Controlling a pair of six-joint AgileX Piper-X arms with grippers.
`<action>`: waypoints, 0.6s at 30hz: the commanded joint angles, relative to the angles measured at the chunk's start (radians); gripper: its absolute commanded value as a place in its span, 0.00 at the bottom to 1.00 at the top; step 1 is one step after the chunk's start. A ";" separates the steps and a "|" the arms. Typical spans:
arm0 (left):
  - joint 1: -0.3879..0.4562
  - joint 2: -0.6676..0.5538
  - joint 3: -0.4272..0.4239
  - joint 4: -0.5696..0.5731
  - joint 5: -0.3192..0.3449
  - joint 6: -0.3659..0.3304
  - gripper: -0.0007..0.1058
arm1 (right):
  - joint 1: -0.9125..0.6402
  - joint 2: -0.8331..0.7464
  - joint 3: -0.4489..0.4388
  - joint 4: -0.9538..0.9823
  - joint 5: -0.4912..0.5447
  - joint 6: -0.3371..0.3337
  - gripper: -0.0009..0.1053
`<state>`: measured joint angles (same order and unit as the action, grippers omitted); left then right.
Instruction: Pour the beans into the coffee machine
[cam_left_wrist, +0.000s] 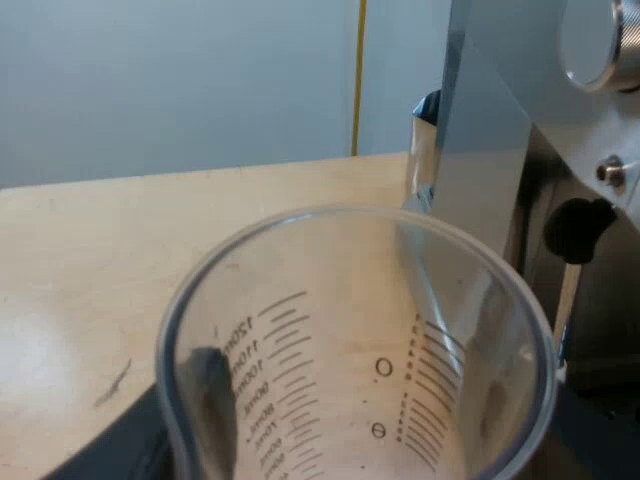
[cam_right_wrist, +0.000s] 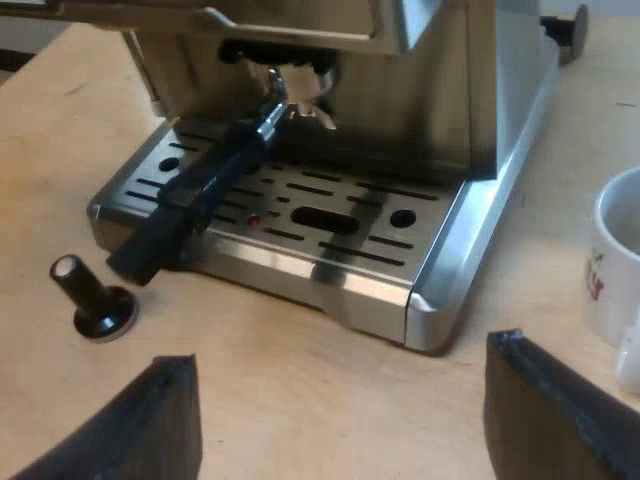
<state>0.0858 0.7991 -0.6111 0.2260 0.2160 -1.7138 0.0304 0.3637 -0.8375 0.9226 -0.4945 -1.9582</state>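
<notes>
- Judged from the task, the step in hand is carrying the measuring glass (cam_left_wrist: 350, 350) up to the top of the espresso machine (cam_left_wrist: 490, 150). The glass should stay upright until its lip is over that top, then tip slowly toward the machine.
- The glass stands upright just beside the machine's side wall, above the tabletop (cam_left_wrist: 100, 250). Its scale reads up to 120. Whether beans lie at its bottom cannot be told.
- The left tool (cam_left_wrist: 355, 450) grips the glass, 1 dark finger on each side of it.
- The right tool (cam_right_wrist: 340, 400) hangs before the machine's drip tray (cam_right_wrist: 300, 215), fingers wide apart and holding nothing.
- The right tool should stay clear of the tamper (cam_right_wrist: 95, 300), the locked holder's handle (cam_right_wrist: 195, 200) and the mug (cam_right_wrist: 620, 260) near the machine's front.
</notes>
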 joint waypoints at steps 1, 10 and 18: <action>-0.001 -0.006 0.026 -0.069 0.008 -0.011 0.28 | -0.004 -0.025 0.010 -0.014 -0.027 -0.018 0.59; -0.001 -0.006 0.178 -0.329 0.032 -0.011 0.28 | -0.004 -0.041 0.052 -0.014 -0.205 -0.093 0.59; -0.001 -0.006 0.298 -0.519 0.027 -0.011 0.28 | -0.004 -0.041 0.088 -0.014 -0.205 -0.109 0.59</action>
<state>0.0858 0.7991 -0.3141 -0.2561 0.2409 -1.7162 0.0304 0.3323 -0.7461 0.9157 -0.6801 -2.0523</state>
